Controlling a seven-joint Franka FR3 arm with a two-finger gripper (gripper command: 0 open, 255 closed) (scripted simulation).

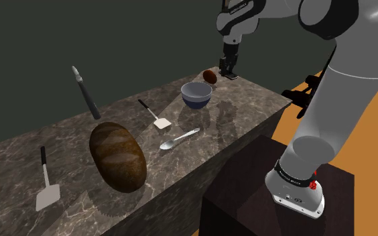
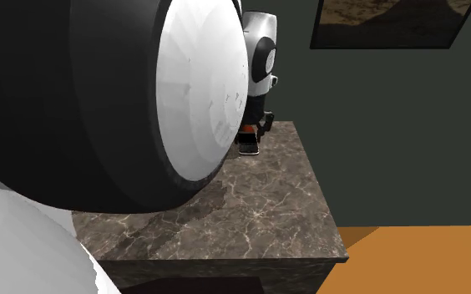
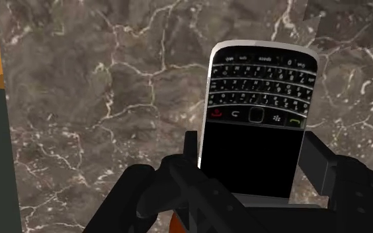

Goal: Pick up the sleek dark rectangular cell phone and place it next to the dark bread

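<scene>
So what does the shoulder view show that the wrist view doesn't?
The shoulder view adds the dark bread, a blue bowl, a spoon, a spatula and the white arm. The wrist view adds the keypad and black screen of the cell phone. Both share the marble counter and the black gripper with the cell phone clasped in it.

The phone (image 1: 232, 77) is clasped in the gripper (image 1: 228, 68) at the table's (image 1: 60, 134) end corner by the back edge. A small round thing (image 1: 210, 76) is set beside it, then a bowl (image 1: 196, 94). A spoon (image 1: 179, 139) and a small spatula (image 1: 155, 115) are laid between bowl and bread (image 1: 117, 155). A larger spatula (image 1: 46, 182) is laid beyond the bread, and a long utensil (image 1: 86, 92) near the back edge.
</scene>
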